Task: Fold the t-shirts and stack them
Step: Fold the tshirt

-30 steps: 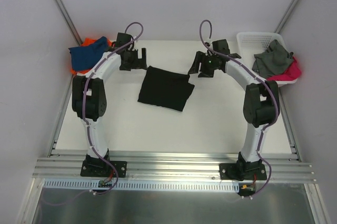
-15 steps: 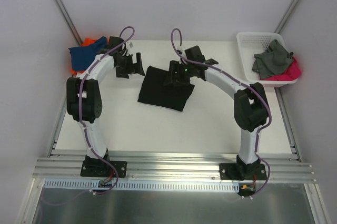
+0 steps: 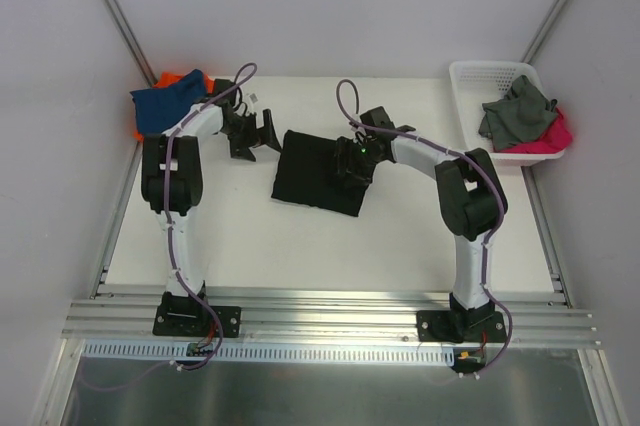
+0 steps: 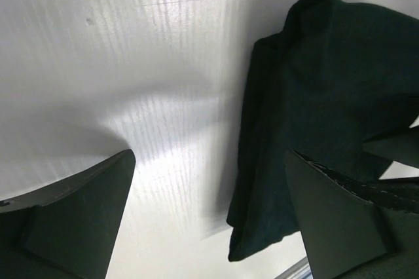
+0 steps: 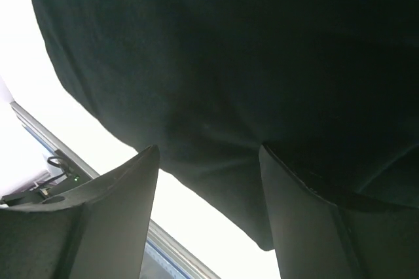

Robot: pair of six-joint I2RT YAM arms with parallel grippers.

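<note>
Cloth rectangle of black t-shirt (image 3: 310, 168) lies on white table (image 3: 230, 236), left gripper (image 3: 258, 136) spread beside it, right gripper (image 3: 352, 168) parted over it.

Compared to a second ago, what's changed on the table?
The right gripper swung left onto the black t-shirt, jaws open. The left gripper, open, edged toward the shirt's left edge. Nothing looks grasped. The blue t-shirt, orange t-shirt and basket stayed put.

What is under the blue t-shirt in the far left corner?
An orange t-shirt lies under the blue t-shirt; only its far edge and a strip on the left show. The rest is covered, so I cannot tell whether it is folded.
</note>
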